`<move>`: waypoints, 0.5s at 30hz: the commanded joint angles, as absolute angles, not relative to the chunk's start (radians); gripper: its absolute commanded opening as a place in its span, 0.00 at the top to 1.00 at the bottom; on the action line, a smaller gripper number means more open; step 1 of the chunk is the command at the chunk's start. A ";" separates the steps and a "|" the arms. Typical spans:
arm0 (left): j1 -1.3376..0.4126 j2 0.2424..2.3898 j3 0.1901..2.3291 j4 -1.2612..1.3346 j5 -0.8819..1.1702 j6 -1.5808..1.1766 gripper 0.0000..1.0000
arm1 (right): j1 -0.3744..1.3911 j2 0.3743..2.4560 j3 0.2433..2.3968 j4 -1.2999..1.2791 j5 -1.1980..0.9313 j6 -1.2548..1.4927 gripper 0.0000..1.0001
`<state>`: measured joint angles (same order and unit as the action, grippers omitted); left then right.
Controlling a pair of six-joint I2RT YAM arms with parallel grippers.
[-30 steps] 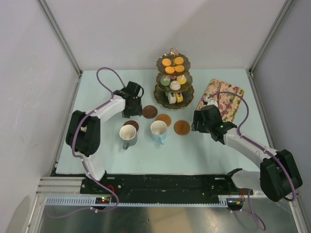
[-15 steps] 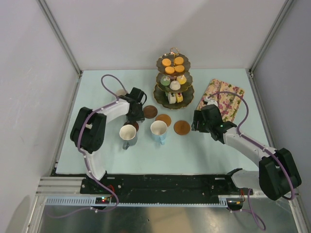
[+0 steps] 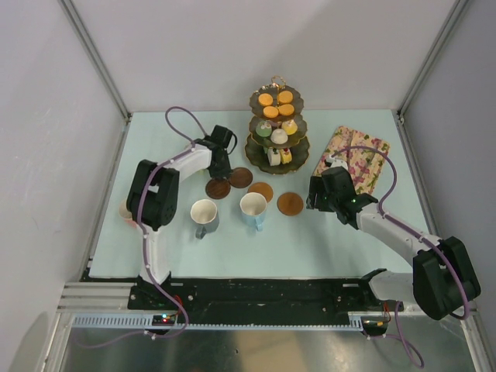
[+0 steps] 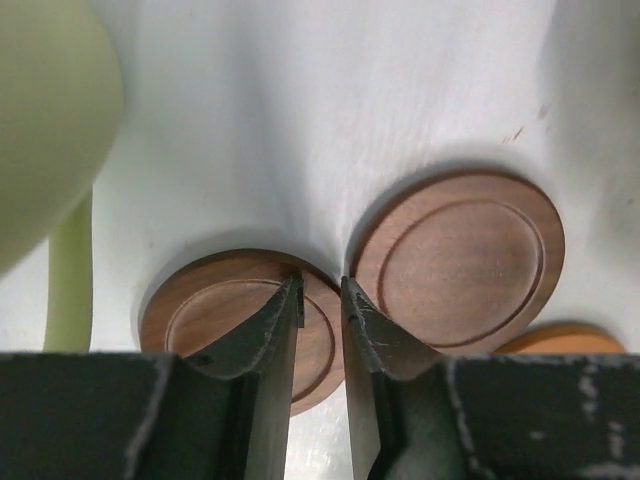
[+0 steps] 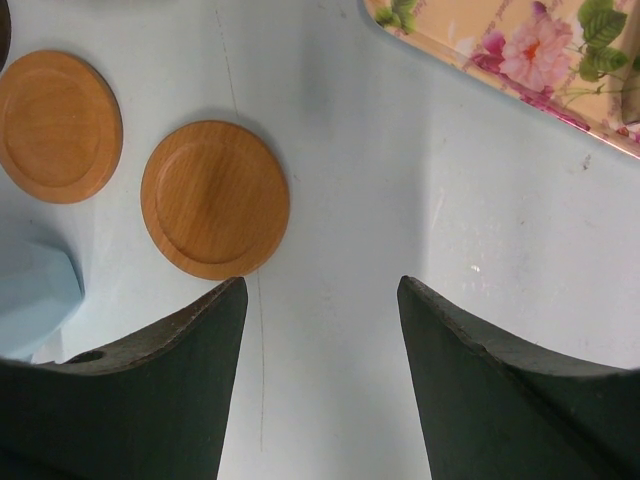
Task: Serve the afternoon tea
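Pressed nearly together, the left pincer [image 4: 320, 296] pinches the right rim of a dark brown round wooden coaster [image 4: 225, 315], one fingertip over the disc and the other just outside its edge. A second dark brown round coaster [image 4: 455, 262] lies just beside it, with almost no gap between the two. A yellow-green ceramic mug [image 4: 48, 120] stands near the held coaster, its handle turned towards it.

From above, the held coaster sits a little left of the middle of the pale green table [image 3: 325, 240]. Nearer the near edge stand a grey mug [image 3: 204, 212] and a pale blue mug [image 3: 253, 208], side by side and apart. Two lighter orange-brown round coasters [image 3: 260, 191] [image 3: 290, 204] lie to the right of the dark pair. The dark gold-rimmed three-tier stand [image 3: 249, 147] rises at the middle of the far edge, bearing small colourful cakes [image 3: 276, 99] on every tier.

The right pincer [image 5: 320, 290] is spread wide with nothing between its fingers, hanging over bare table just right of the rightmost orange-brown coaster. A floral rectangular tray [image 3: 353, 159] lies towards the far right corner.
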<state>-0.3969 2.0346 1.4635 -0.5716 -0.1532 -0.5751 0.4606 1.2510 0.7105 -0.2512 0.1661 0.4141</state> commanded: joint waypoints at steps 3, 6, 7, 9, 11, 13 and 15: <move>-0.358 2.117 1.578 -0.529 -0.179 -0.545 0.71 | 0.455 1.220 0.707 -0.263 0.171 0.402 0.32; -0.339 2.144 1.621 -0.528 -0.195 -0.528 0.71 | 0.456 1.215 0.707 -0.276 0.174 0.402 0.32; -0.335 2.153 1.638 -0.528 -0.199 -0.521 0.71 | 0.455 1.213 0.707 -0.280 0.174 0.401 0.32; -0.325 2.170 1.666 -0.528 -0.203 -0.510 0.71 | 0.455 1.209 0.707 -0.285 0.176 0.400 0.32; -0.315 2.190 1.695 -0.528 -0.205 -0.501 0.71 | 0.454 1.207 0.708 -0.290 0.177 0.399 0.32; -0.306 2.209 1.727 -0.528 -0.202 -0.491 0.71 | 0.454 1.205 0.707 -0.294 0.177 0.397 0.32; -0.301 2.228 1.757 -0.528 -0.191 -0.486 0.70 | 0.454 1.204 0.707 -0.298 0.179 0.397 0.32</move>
